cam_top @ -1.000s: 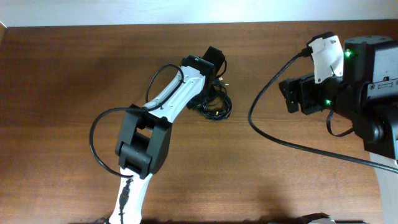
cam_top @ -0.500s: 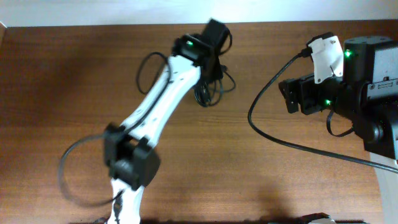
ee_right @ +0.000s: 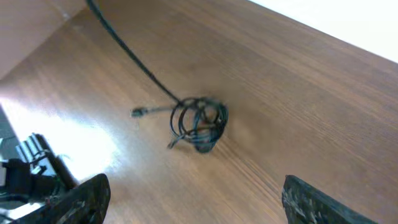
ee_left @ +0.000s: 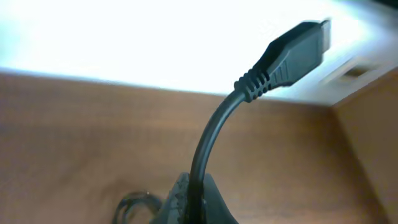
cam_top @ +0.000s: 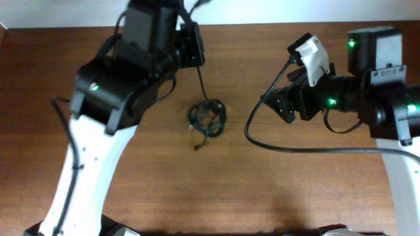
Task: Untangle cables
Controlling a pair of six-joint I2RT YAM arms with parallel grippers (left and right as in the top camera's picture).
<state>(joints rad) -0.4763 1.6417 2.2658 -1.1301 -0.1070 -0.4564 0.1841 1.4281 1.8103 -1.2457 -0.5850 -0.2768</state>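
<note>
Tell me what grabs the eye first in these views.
The left end effector, near the table's far edge, is shut on one cable, its black plug sticking up out of the grip. That cable runs down to a small coiled bundle hanging above the table, while the right end effector hovers open, facing it.

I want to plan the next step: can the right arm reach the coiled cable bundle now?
Probably yes. The bundle hangs in the air in front of the open right end effector; the strand held up by the left end effector rises on the far side.
</note>
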